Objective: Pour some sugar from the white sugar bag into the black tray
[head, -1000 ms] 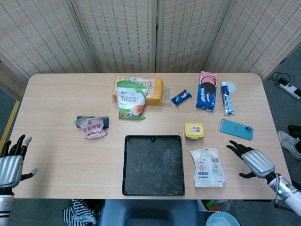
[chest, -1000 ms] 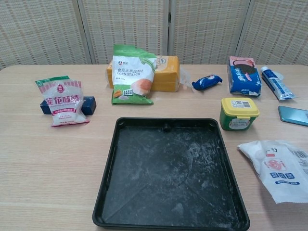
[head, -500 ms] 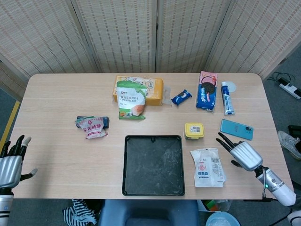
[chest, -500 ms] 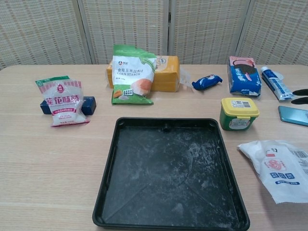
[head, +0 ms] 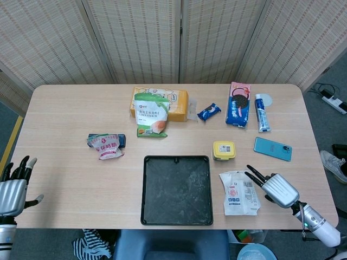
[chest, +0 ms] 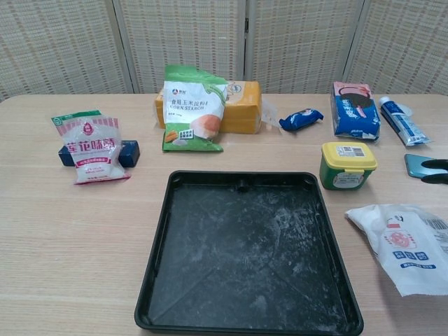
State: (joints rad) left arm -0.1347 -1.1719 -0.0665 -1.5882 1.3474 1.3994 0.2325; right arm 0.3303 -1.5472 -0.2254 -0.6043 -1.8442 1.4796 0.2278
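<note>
Since the earlier frame the right hand (head: 272,187) has slid left along the near side of the wooden table (head: 65,124) and now sits just right of the white sugar bag (head: 239,192), its dark fingertips (chest: 435,170) straight and spread apart, holding nothing; whether they touch the bag cannot be told. The left hand (head: 13,187) has not moved from the table's near-left corner, fingers apart and empty.

Left to right: a crinkled white and pink packet (chest: 89,146) with red Chinese writing leans on a dark blue box (chest: 128,152). A green and white pouch (chest: 192,107) reading "CORN STARCH" stands against an orange carton (chest: 241,106). The black tray (chest: 248,252), a shallow, rounded-cornered square dusted with white powder, lies at the near centre. Far of it lies a small blue snack wrapper (chest: 300,119). A small green tub with a yellow lid (chest: 348,166) and printed label sits just right of the tray's far corner. The sugar bag, soft plastic with a pink emblem and blue print, lies flat beside the tray's right edge. Beyond are a blue and pink cookie pack (chest: 355,110), a white and blue tube (chest: 400,120) and a flat teal phone (head: 272,148).
</note>
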